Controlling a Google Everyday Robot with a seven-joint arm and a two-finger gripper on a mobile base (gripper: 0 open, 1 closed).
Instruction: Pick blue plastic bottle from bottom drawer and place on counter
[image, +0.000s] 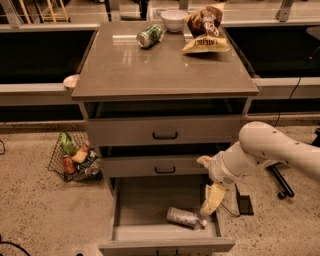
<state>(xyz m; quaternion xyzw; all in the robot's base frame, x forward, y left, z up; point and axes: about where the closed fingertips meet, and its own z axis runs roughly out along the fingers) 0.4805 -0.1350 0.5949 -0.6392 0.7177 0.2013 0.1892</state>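
The blue plastic bottle (185, 218) lies on its side on the floor of the open bottom drawer (145, 207), near the drawer's front right, cap pointing right. My gripper (211, 200) hangs from the white arm at the drawer's right side, pointing down, just above and to the right of the bottle's cap end and not touching it. The counter (160, 65) is the glossy top of the cabinet above.
On the counter's far edge lie a green can (150, 36), a white bowl (173, 19) and a chip bag (205, 31). The two upper drawers are shut. A wire basket with packets (75, 159) stands on the floor to the left. A dark stand base (280, 180) is on the right.
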